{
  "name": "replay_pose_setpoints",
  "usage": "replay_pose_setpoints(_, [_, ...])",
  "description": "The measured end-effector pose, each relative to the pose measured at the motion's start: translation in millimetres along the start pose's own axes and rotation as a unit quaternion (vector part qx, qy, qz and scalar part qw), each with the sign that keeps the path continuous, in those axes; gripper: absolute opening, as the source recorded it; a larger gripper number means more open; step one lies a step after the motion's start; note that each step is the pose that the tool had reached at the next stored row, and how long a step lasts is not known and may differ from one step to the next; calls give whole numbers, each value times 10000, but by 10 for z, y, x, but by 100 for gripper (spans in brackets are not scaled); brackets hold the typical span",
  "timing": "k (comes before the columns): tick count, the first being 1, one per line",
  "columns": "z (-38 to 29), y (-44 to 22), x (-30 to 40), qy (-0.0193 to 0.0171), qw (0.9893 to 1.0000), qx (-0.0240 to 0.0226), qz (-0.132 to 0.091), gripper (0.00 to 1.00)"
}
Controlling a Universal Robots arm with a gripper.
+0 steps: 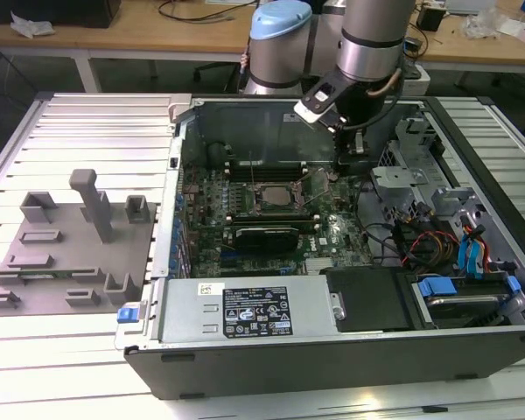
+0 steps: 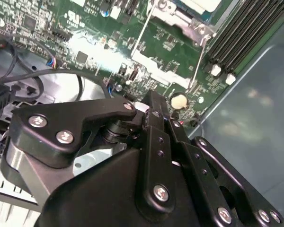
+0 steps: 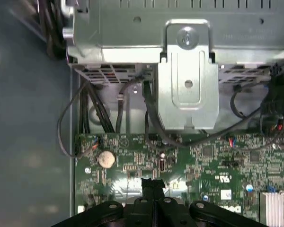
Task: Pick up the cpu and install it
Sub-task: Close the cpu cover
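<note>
The cpu (image 1: 276,196) looks like a pale grey square lying in the dark socket frame at the middle of the motherboard (image 1: 332,229), inside the open computer case. The socket's metal plate (image 1: 317,182) stands raised beside it. In the second wrist view a silver-white corner of the cpu (image 2: 199,4) shows inside the frame, with thin latch wires (image 2: 141,35) around it. My gripper (image 1: 343,166) hangs low over the board, to the exterior view's right of the socket, close to a coin battery (image 3: 106,159). Its black fingers (image 3: 154,185) are pressed together with nothing between them.
A grey fixture plate (image 1: 66,249) with upright blocks lies on the slatted table at the exterior view's left. The case holds a power supply (image 1: 245,311), a metal drive cage (image 3: 187,85), memory slots (image 2: 246,33) and loose cables (image 1: 420,241). The case wall stands just behind my gripper.
</note>
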State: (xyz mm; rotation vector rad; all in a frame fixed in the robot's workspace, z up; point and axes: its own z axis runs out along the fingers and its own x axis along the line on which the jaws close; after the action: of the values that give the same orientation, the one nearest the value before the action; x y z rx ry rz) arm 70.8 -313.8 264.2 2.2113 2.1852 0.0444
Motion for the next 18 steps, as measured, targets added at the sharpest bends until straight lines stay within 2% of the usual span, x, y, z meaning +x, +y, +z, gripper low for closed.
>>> replay_pose_setpoints(3, [96,58,1,0,10000,98,-1,11])
replay_pose_setpoints(9, [189,70,2,-3,9996,273,-1,11])
replay_pose_setpoints(18, [195,50,1,-3,9996,275,0,11])
